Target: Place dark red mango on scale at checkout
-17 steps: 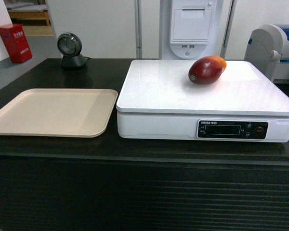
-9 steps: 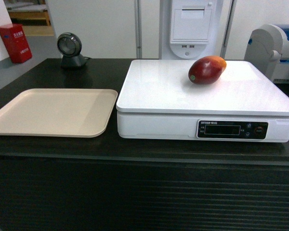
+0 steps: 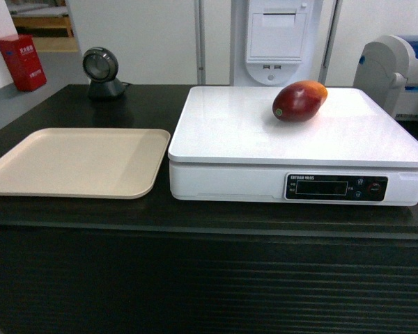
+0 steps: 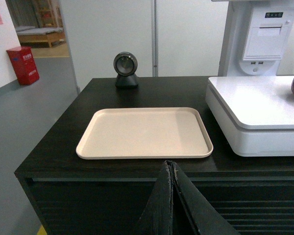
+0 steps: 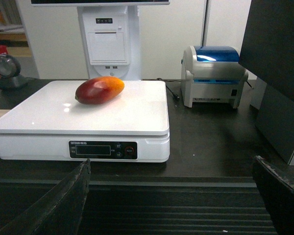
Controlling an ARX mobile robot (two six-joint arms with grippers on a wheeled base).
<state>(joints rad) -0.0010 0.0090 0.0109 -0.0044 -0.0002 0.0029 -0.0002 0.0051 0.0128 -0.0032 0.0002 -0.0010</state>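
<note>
Nothing moved; dark red mango (image 3: 299,101) on scale (image 3: 251,132).

Bright, even indoor light, soft glare on the scale (image 3: 265,132), faint shadows, slightly soft focus

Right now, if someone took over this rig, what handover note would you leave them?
Left gripper: shut, empty, held back below the counter edge in front of the tray.
Right gripper: open, empty, held back in front of the scale.
Mango lies on the scale's platform, toward the back, on the checkout.
Done: the placing, with both arms clear of the mango.
Left: nothing visible.
</note>
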